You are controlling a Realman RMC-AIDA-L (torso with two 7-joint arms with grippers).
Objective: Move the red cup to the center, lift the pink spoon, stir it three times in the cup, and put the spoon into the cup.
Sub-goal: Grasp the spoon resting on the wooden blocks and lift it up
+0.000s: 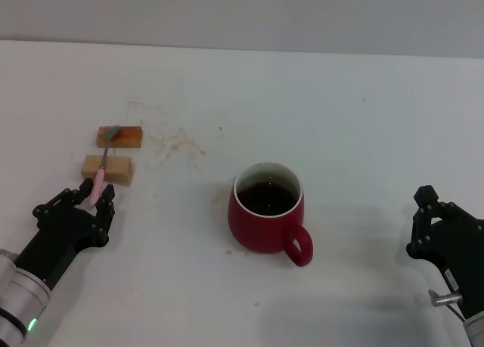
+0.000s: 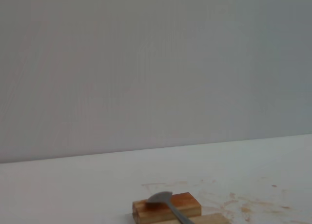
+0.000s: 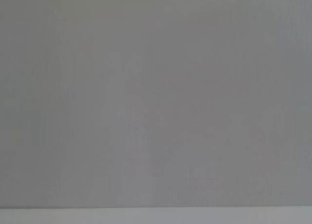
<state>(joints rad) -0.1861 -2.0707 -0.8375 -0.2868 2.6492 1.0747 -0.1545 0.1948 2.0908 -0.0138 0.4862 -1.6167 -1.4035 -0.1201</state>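
The red cup stands upright near the middle of the table, handle toward the front right, with dark liquid inside. The pink spoon lies across two tan wooden blocks at the left, its grey bowl on the far block and its pink handle pointing at my left gripper. That gripper is open, low over the table, with the end of the handle between its fingers. The spoon's grey bowl also shows in the left wrist view. My right gripper is shut and empty, right of the cup and apart from it.
The far wooden block and the near wooden block sit at the left; the far block also shows in the left wrist view. Brown stains mark the white table beside them. A grey wall fills the right wrist view.
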